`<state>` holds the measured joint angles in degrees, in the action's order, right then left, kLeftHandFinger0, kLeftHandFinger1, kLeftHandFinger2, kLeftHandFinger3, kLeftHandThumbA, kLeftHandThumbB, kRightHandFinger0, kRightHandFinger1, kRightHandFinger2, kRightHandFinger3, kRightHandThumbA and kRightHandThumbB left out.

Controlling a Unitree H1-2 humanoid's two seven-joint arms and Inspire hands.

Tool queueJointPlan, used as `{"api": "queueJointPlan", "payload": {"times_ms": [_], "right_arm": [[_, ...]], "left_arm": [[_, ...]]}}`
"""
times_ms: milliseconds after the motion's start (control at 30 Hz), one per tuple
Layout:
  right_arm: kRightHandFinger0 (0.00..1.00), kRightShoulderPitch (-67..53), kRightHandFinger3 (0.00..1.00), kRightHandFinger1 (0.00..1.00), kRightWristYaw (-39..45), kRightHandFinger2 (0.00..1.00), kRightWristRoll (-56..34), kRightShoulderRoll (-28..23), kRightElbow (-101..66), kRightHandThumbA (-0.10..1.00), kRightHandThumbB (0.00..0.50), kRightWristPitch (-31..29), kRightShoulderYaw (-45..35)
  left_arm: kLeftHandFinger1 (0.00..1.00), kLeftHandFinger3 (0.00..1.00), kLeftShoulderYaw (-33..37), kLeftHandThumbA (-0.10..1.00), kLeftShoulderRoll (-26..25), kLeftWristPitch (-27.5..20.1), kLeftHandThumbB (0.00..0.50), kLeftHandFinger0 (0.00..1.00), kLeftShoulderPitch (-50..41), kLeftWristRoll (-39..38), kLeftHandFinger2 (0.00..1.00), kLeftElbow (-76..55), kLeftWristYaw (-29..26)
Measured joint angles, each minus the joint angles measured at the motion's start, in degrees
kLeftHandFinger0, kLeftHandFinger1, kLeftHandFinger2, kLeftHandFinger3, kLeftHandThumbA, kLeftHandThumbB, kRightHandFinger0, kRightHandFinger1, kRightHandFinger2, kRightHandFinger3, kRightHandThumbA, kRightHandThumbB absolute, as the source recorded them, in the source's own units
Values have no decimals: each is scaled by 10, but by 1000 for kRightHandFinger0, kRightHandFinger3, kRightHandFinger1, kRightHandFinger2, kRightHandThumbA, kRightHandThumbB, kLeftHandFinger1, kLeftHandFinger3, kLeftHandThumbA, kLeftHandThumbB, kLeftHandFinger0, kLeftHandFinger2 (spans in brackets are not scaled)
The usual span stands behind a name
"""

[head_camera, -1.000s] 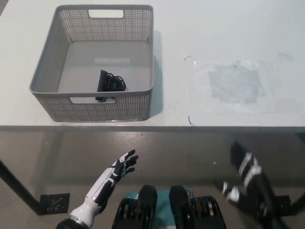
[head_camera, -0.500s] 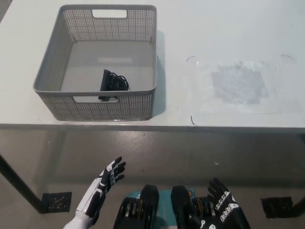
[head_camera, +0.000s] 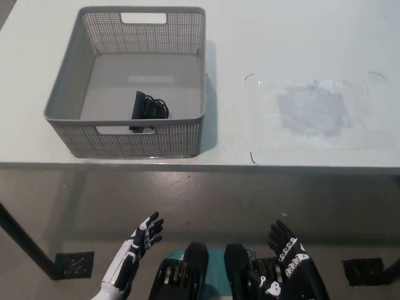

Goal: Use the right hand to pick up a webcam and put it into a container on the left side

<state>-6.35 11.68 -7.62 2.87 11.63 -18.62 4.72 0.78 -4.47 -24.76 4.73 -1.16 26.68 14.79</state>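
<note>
Webcam (head_camera: 139, 111) and its coiled cable (head_camera: 154, 109) lie on the floor of the grey perforated basket (head_camera: 69, 94), towards the near wall and a little right of the middle; the basket stands on the left part of the white table (head_camera: 294, 37). Nothing else sits in it. To the right, a pale taped patch (head_camera: 312, 112) on the tabletop is bare.

Both hands hang below the table's front edge, well apart from the basket. The black right hand (head_camera: 289, 259) shows its fingers spread and holds nothing; the white left hand (head_camera: 137, 242) rests at the lower left, likewise with fingers apart and empty. Judging from how things lie, the placing looks already done.

As for handling — the webcam appears a small, rigid plastic bar, probably light, with a smooth dark shell that could slip between hard fingertips. Its cable is soft and springy; bunched as it is, it would likely trail, snag on the basket's rim or tug the body askew if the thing were lifted by the cord. The sounder hold is across the body's narrow width, fingers on the two long faces — clear of the lens face, which cannot be made out here. The basket's walls leave room to reach only from above.
</note>
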Motion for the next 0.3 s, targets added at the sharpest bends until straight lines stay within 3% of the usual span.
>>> {"api": "queueJointPlan", "payload": {"times_ms": [300], "right_arm": [[1000,4,1000,1000,0,1000,0,-1,4,1000,176,0,0]], "left_arm": [[1000,1000,1,1000,0,0,500,1000,0,1,1000,14,0]]}}
